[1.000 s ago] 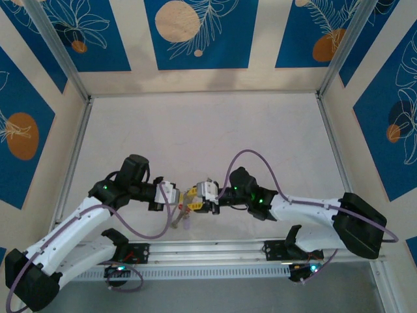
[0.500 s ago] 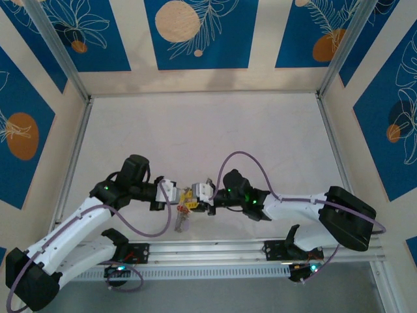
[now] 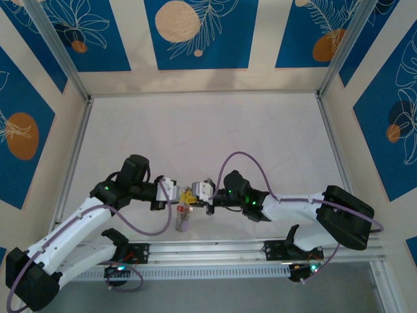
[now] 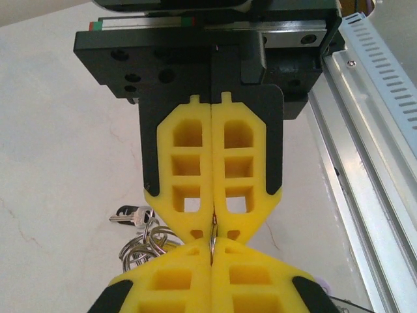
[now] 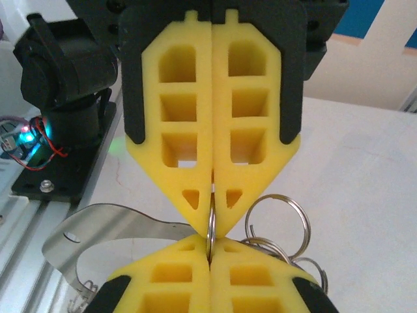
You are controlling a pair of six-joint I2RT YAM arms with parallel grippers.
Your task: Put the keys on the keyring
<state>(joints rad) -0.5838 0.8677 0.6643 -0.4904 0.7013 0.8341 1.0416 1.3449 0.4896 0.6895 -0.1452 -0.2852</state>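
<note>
The pale veined table (image 3: 208,130) has keys (image 3: 184,223) hanging above it near its front edge.

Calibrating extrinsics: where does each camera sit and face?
Top: above, behind both arms, looking down at the table; left gripper and right gripper tip to tip.
Left wrist: looks along its shut fingers toward the right gripper; keys nearby.
Right wrist: its shut fingers face the left gripper.
Shared: both wrist views show the ring pinched.

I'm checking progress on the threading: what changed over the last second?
The right gripper closed, tip to tip with the left gripper; both are shut on the thin keyring. The left arm held its place, keys dangling below.
</note>
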